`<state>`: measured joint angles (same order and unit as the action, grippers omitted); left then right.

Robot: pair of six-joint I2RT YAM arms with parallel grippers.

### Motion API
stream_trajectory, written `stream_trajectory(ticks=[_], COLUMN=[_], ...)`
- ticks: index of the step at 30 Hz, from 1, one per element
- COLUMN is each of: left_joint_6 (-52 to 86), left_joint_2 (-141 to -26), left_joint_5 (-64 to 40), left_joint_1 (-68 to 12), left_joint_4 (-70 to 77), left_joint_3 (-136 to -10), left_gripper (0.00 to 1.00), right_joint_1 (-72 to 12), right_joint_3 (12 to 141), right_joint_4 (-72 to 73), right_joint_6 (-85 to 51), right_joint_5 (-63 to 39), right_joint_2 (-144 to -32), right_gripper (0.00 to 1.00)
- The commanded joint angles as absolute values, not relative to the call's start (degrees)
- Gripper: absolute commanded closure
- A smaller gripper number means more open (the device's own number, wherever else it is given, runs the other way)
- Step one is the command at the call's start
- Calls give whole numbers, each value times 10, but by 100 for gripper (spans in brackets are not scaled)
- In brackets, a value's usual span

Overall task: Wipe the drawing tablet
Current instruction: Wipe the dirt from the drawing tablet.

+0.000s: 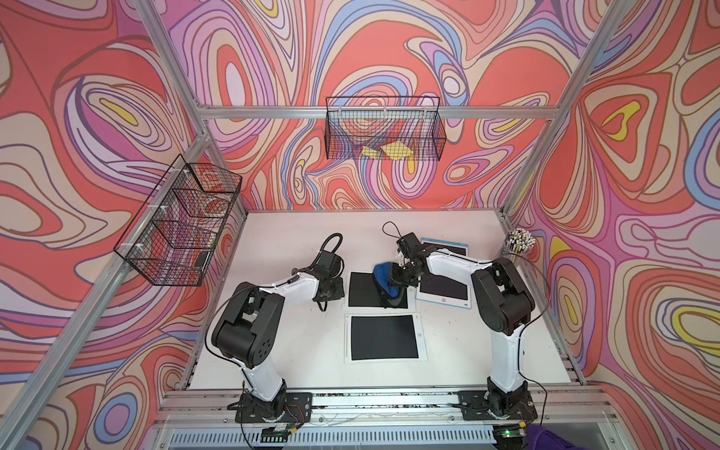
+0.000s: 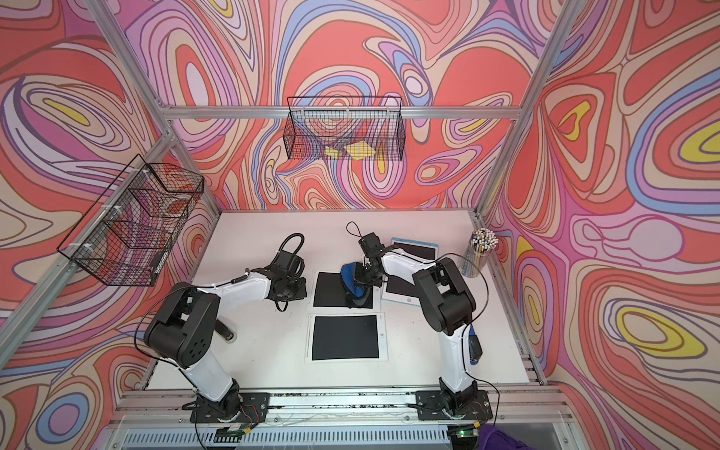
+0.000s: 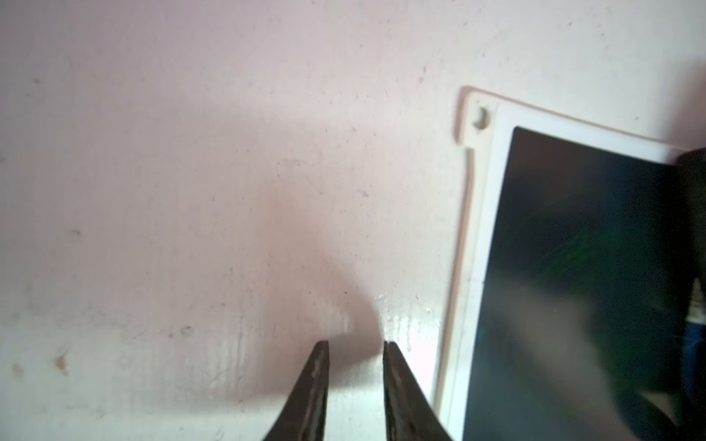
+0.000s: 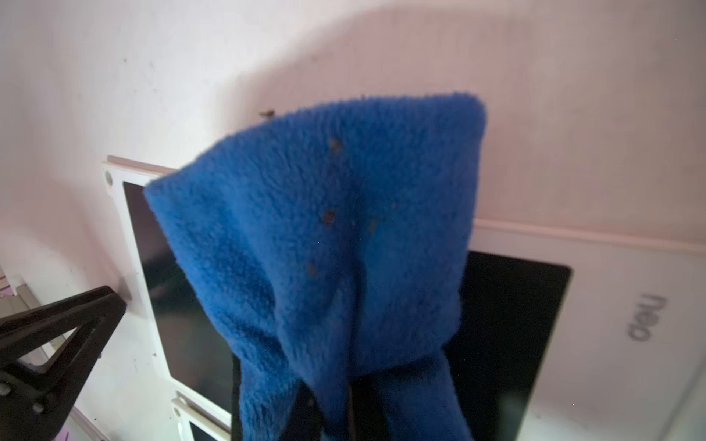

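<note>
Right fingers [image 4: 303, 414] clamped on blue fleece cloth [image 4: 324, 229]. Cloth hangs over white-framed black-screen drawing tablet [image 1: 360, 290] beneath them. Left fingers [image 3: 319, 382] slightly apart, empty, above pale desk [image 1: 296, 350], just beside tablet edge.

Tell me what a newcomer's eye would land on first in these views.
The swirling red, pink and purple walls dominate both top views. On the white table, the bright blue cloth stands out, pinched in the right gripper over a dark-screened drawing tablet at the table's centre.

White table [image 1: 296, 350] with 3 drawing tablets [image 1: 383, 338]
</note>
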<state>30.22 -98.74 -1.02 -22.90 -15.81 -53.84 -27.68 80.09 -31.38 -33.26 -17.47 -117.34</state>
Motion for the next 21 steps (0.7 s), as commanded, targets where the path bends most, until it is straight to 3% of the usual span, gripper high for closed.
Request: stream_trajectory(ticks=[1, 7, 14, 18, 21], left_joint_6=[307, 307, 299, 294, 288], left_joint_2=[-1021, -1019, -1026, -1042, -1064], left_joint_5=[-26, -36, -40, -34, -24], left_joint_1=[-232, -232, -232, -231, -233], left_joint_4=[-199, -198, -200, -209, -240], left_joint_3=[-509, -512, -517, -525, -547], left_gripper=[72, 70, 69, 72, 81], right_joint_1=[-326, -392, -366, -335, -332], right_joint_3=[805, 893, 871, 834, 833], right_joint_4=[-389, -382, -391, -389, -392], right_joint_6=[-325, -360, -353, -342, -336], right_joint_5=[-118, -142, -116, -116, -117], right_joint_2=[-1242, -1318, -1286, -1242, -1237], right_gripper=[100, 100, 100, 100, 100])
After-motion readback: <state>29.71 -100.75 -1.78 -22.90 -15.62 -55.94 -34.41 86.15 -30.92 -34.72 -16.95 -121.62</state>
